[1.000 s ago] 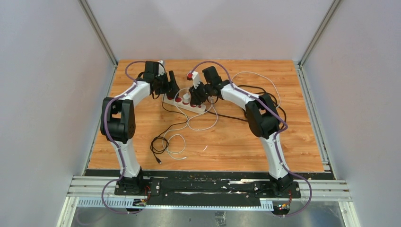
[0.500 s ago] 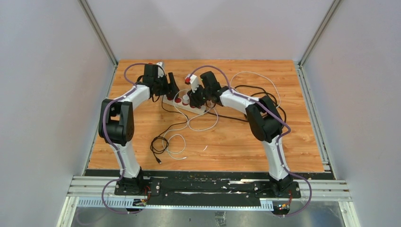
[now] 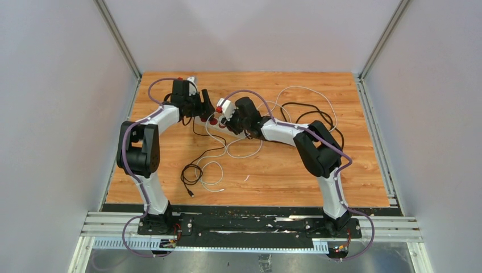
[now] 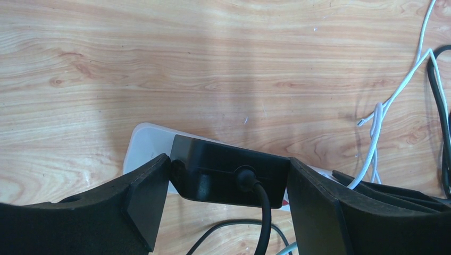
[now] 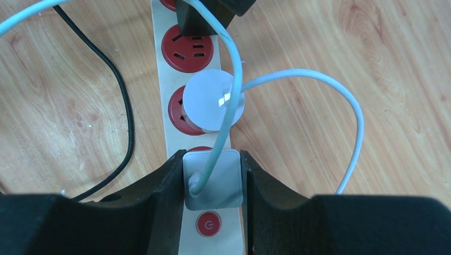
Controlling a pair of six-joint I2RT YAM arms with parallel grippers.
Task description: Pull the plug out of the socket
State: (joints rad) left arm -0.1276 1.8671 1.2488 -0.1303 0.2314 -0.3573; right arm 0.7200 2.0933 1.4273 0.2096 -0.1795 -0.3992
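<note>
The socket [image 5: 228,228], a long white strip with red outlets and a red power button, lies on the wooden table. My right gripper [image 5: 211,159] is shut on a square white plug [image 5: 218,180] that sits in the outlet beside the button. A round white plug [image 5: 210,103] fills the neighbouring outlet. At the socket's [image 4: 149,141] other end my left gripper [image 4: 228,175] has both fingers against the sides of a black plug [image 4: 223,170] with a black lead. In the top view both grippers [image 3: 206,111] [image 3: 230,116] crowd over the socket [image 3: 213,121] and hide most of it.
White cables [image 3: 307,96] and black cables [image 3: 310,111] loop over the table to the right of the strip. A small coil [image 3: 193,173] lies nearer the arm bases. A black lead [image 5: 119,90] runs along the strip's left side. Grey walls enclose the table.
My right gripper has turned almost in place over the strip, still shut on the square white plug. The left arm has shifted slightly left with the strip's end.
</note>
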